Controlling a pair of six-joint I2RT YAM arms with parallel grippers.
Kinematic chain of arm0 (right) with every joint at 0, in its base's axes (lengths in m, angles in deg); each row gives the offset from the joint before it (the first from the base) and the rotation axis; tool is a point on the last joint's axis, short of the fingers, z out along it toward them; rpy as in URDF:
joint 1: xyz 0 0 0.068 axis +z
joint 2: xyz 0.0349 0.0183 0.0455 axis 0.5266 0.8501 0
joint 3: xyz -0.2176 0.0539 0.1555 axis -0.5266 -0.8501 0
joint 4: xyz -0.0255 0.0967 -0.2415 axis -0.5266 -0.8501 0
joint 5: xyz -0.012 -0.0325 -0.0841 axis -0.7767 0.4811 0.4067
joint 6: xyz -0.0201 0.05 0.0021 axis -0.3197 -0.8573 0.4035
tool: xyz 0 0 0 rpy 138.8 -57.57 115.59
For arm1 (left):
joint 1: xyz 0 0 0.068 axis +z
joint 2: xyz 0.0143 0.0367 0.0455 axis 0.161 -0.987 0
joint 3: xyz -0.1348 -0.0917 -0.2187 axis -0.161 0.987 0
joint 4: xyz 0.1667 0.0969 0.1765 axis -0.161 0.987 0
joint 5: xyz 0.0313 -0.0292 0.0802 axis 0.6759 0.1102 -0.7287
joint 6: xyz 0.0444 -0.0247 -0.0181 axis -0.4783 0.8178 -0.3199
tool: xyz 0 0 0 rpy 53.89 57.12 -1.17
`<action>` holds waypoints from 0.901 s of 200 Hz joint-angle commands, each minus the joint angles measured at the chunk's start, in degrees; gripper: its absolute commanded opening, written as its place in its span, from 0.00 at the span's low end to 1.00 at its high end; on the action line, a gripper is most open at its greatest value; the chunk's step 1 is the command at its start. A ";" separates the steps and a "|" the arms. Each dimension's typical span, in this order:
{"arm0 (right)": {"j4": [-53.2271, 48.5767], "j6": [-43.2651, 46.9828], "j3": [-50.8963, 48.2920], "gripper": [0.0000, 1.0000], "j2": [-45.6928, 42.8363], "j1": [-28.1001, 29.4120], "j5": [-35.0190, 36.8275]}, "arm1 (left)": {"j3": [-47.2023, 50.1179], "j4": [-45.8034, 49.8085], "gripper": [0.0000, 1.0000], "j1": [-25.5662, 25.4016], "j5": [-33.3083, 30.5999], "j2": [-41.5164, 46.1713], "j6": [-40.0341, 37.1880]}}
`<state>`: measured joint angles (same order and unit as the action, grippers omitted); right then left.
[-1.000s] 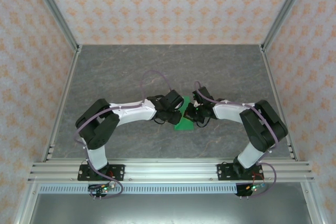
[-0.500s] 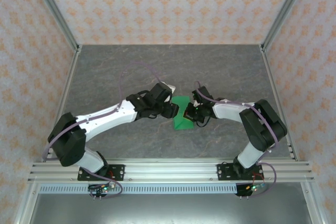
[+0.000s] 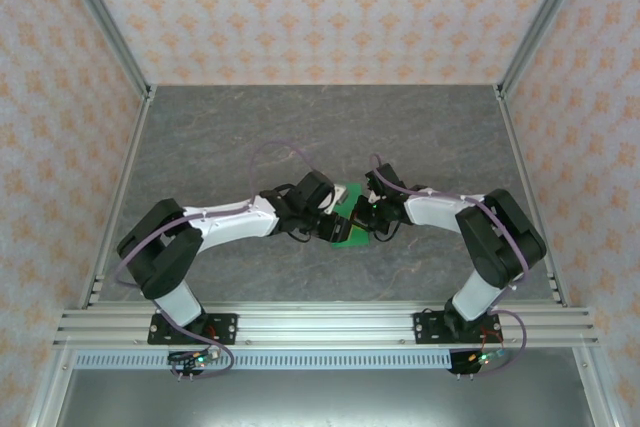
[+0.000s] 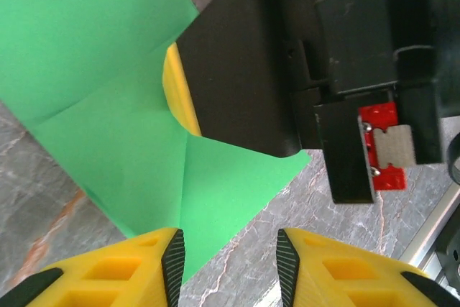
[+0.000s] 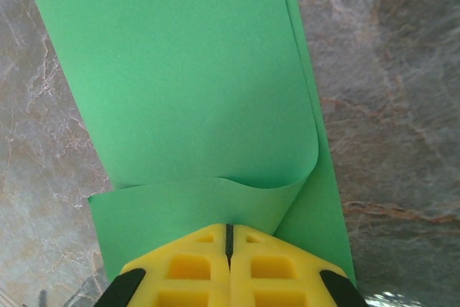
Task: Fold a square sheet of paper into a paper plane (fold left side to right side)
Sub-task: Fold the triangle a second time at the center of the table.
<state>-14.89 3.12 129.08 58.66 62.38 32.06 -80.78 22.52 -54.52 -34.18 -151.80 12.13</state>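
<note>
Green sheet (image 3: 348,235) at centre of table (image 3: 250,127), doubled over and creased — most folding judged outstanding. Left gripper (image 4: 230,267) jaws parted, empty; right gripper (image 5: 228,242) closed on its edge.

Lab test cell: aluminium frame (image 3: 104,17), patterned walls (image 3: 320,7), stone-look tabletop (image 3: 320,127).

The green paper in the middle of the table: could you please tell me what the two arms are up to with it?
Both arms are working on the square sheet of paper at the middle of the table. The right end effector is shut on one edge, where a layer curls over, not pressed flat. The left end effector is open, poised over the paper close to the right one. The sheet has crease lines but is no dart yet.
</note>
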 commanded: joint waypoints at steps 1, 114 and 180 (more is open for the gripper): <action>-4.28 0.94 -0.59 0.00 2.73 0.00 4.52 | 0.11 -3.78 0.40 0.17 3.76 -1.73 1.47; -5.23 1.37 -0.18 0.00 2.90 -0.01 4.79 | 1.66 -2.52 0.36 0.18 2.23 -5.85 1.92; -5.92 1.66 0.24 0.00 2.95 0.01 5.03 | 3.31 -2.66 0.35 0.22 1.83 -6.11 2.27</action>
<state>-16.00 3.69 129.83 59.01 62.38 32.06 -78.70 19.63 -54.52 -31.08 -157.37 13.57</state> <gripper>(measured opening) 0.048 0.354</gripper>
